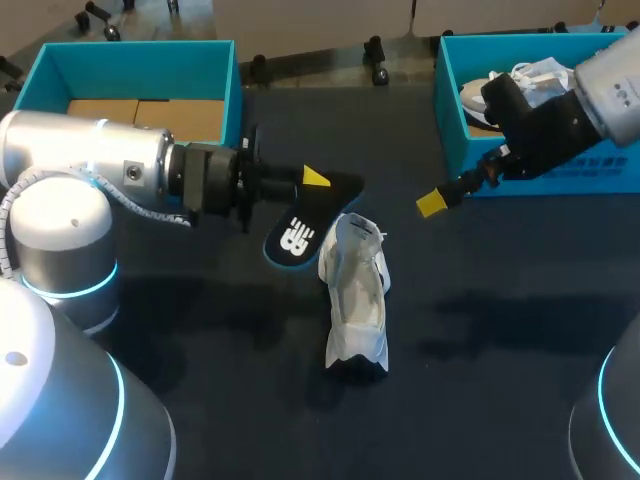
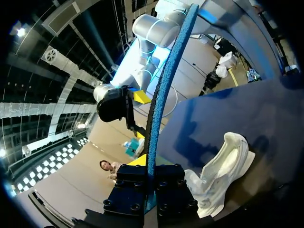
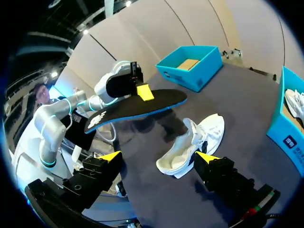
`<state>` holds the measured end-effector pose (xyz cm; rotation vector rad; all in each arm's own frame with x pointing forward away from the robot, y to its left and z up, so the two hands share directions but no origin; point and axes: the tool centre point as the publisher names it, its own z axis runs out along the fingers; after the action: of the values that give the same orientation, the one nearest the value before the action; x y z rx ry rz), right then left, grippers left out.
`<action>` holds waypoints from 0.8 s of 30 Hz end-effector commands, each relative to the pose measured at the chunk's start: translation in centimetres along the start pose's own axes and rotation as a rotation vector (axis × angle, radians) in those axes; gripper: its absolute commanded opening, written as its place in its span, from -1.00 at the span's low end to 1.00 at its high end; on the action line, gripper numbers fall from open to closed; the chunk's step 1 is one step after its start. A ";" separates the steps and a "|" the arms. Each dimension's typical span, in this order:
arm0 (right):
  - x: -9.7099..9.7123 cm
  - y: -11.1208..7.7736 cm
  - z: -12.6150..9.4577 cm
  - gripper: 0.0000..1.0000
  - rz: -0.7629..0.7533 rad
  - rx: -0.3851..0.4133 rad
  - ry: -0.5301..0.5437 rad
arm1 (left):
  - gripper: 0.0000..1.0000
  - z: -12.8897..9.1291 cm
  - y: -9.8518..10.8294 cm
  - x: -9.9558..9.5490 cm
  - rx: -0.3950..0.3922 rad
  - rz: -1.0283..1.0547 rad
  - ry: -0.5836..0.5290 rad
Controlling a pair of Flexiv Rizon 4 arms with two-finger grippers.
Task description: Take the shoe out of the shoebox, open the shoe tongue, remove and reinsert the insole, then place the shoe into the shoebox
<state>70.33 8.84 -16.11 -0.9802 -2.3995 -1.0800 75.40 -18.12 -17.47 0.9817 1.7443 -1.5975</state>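
1. The white shoe (image 1: 356,300) lies on the dark bench (image 1: 500,340), outside both boxes and about midway between the two arms.
2. The insole (image 1: 303,228), black with a blue edge and a white mark on one end, is out of the shoe. In the right wrist view it hangs flat in the air above the bench, just beside the shoe and not touching it.
3. The left hand (image 1: 318,185) pinches the insole by its edge, with one yellow tip showing on top. In the left wrist view the insole runs edge-on out from between the two fingers.
4. The right hand (image 3: 159,157) hangs over the bench just in front of the right shoebox (image 1: 610,180). Its fingers are spread wide and hold nothing, and in its own view the shoe lies ahead of them.
5. The right shoebox is teal and has a second shoe (image 1: 520,80), also white, inside it.
6. The left shoebox (image 1: 60,65), also teal, stands behind the left arm, and its brown floor shows.
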 end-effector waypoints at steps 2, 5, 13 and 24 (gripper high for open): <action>-0.2 0.5 0.4 1.00 0.003 0.013 0.001 | -1.00 -1.6 -1.9 0.9 -0.007 -0.013 -0.020; -0.2 0.5 0.4 1.00 0.003 0.013 0.001 | -1.00 -2.0 -2.5 1.1 -0.001 -0.040 -0.044; -0.7 -0.4 1.6 1.00 -0.307 0.092 -0.112 | -1.00 -2.6 -3.1 2.2 0.007 -0.093 -0.055; -0.8 -0.6 2.3 1.00 -0.377 0.158 -0.122 | -1.00 -2.4 -3.4 4.0 0.006 -0.154 -0.044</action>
<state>69.90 9.52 -18.49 -0.5707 -2.7950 -0.9769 70.79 -15.15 -18.19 0.8325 1.8246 -1.7081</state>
